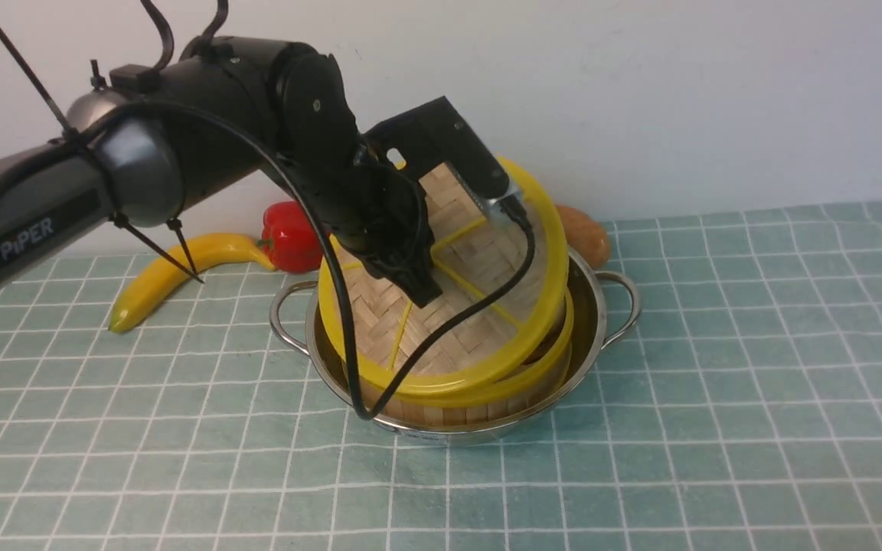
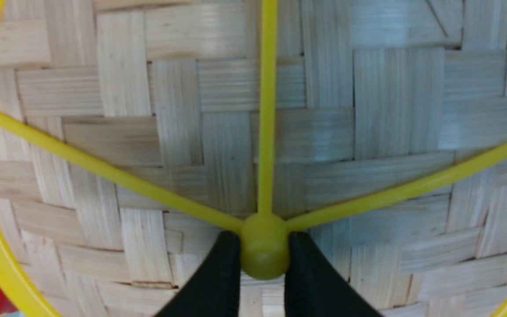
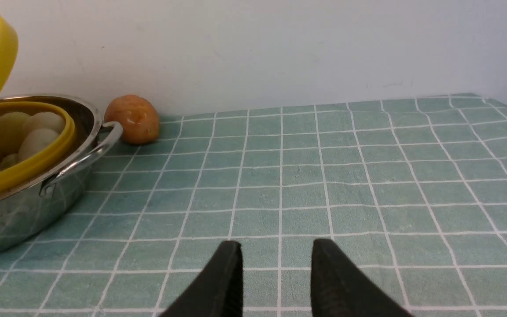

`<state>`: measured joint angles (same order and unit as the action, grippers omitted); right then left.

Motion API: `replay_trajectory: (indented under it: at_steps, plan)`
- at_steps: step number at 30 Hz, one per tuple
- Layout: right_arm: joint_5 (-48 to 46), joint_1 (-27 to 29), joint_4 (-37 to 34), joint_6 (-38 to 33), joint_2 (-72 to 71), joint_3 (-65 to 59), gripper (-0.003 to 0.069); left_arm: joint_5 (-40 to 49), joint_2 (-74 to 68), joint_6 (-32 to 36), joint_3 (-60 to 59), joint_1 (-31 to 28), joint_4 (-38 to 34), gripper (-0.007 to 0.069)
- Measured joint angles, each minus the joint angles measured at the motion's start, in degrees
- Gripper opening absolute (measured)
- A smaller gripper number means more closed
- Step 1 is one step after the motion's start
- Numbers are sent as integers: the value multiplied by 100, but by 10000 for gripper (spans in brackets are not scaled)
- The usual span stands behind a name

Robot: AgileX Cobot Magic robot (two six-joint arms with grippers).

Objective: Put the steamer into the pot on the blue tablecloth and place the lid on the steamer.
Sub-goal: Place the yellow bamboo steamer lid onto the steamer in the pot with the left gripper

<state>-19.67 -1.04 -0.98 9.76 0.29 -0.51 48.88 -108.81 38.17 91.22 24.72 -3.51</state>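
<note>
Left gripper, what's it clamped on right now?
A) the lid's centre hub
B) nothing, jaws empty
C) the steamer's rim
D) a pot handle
A: in the left wrist view the left gripper has a finger pressed on each side of the yellow hub of the lid, which sits tilted over the steamer in the front view.

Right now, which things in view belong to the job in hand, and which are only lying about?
Job: steamer, pot, lid, blue tablecloth, left end effector gripping the lid's hub.
Lying about: banana, red pepper, brown round item near the wall.
</note>
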Motion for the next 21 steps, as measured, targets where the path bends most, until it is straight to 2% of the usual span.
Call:
replay_trajectory:
  at_steps: [11, 21]
  plan:
    - [0, 0, 0, 0, 0, 0, 240, -518, -221, 271, 0, 0, -56, 116]
    - [0, 0, 0, 0, 0, 0, 240, -488, -221, 446, 0, 0, -189, 116]
